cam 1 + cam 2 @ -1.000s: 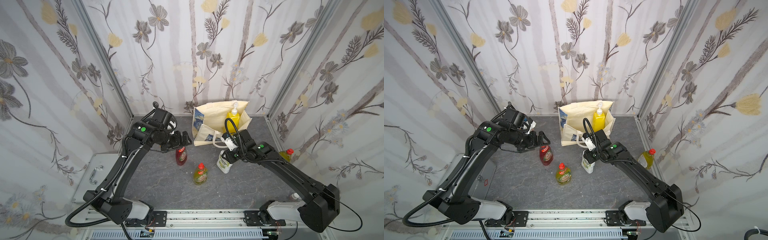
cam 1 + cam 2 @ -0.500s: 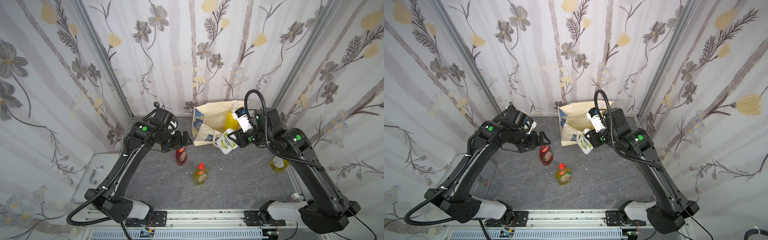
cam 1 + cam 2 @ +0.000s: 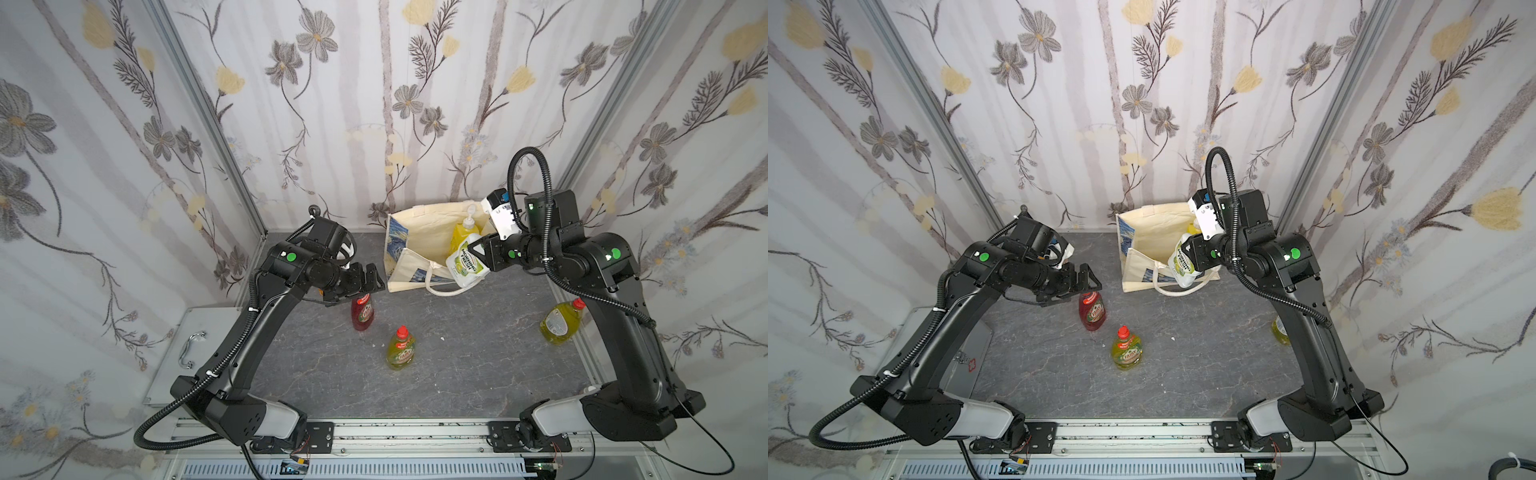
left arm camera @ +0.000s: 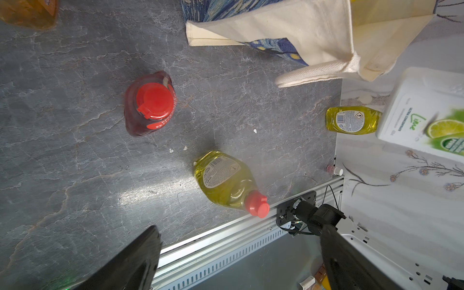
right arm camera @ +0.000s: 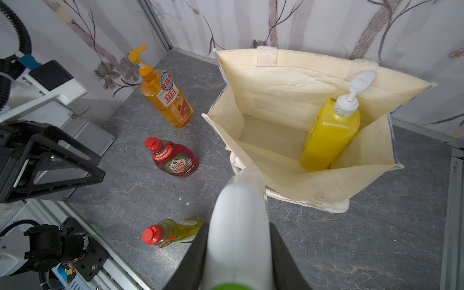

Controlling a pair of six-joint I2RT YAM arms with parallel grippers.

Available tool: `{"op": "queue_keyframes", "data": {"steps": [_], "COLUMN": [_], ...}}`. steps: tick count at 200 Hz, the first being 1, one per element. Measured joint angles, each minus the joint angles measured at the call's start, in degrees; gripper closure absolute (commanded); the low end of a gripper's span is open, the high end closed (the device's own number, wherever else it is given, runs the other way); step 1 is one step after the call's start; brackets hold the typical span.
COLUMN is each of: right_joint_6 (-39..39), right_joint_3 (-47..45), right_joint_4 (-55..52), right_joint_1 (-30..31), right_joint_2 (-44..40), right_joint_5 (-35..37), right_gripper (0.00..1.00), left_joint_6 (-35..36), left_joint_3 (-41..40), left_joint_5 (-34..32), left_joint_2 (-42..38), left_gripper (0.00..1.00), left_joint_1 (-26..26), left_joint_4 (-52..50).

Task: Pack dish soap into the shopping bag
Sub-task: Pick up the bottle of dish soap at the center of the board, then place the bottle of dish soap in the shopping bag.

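1. The right tool [image 3: 481, 257] pinches the white green-capped bottle [image 3: 464, 266] near its cap end, with the base pointing towards the shopping bag [image 3: 415, 235].
2. That bottle hangs tilted in the air, its base at the bag's 6 o'clock rim, outside the opening.
3. The bag stands open at 12 o'clock on the grey surface [image 3: 457, 365]. 1 yellow pump bottle [image 3: 463, 236] leans inside, at the bag's 3 o'clock side.
4. The left tool [image 3: 374, 279], fingers spread wide and holding nothing, hovers just above the red bottle [image 3: 362, 313] at 10 o'clock.
5. 1 yellow-green red-capped bottle [image 3: 401, 351] stands near the centre. The second yellow-green bottle [image 3: 559, 324] is at 3 o'clock, beside the right arm [image 3: 623, 332].
6. The orange pump bottle [image 5: 165, 98] stands at about 11 o'clock, beyond the red bottle.
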Motion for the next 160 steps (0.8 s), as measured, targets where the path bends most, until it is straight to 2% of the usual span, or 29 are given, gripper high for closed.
{"op": "queue_keyframes", "data": {"steps": [65, 160], "right_joint_6": [-0.1, 1.5], "right_joint_3": [4.6, 6.9], "right_joint_4": [4.3, 10.5], "right_joint_1": [-6.2, -8.5], "right_joint_2": [6.4, 13.0], "right_joint_5": [-3.3, -5.1], "right_gripper": [0.81, 0.81], "left_joint_6": [0.0, 0.0], "left_joint_3": [-0.5, -1.0], "left_joint_5": [0.0, 0.0], "left_joint_2": [-0.4, -0.2], "left_gripper": [0.00, 0.00], "left_joint_1": [0.0, 0.0], "left_joint_4": [0.1, 0.2]}}
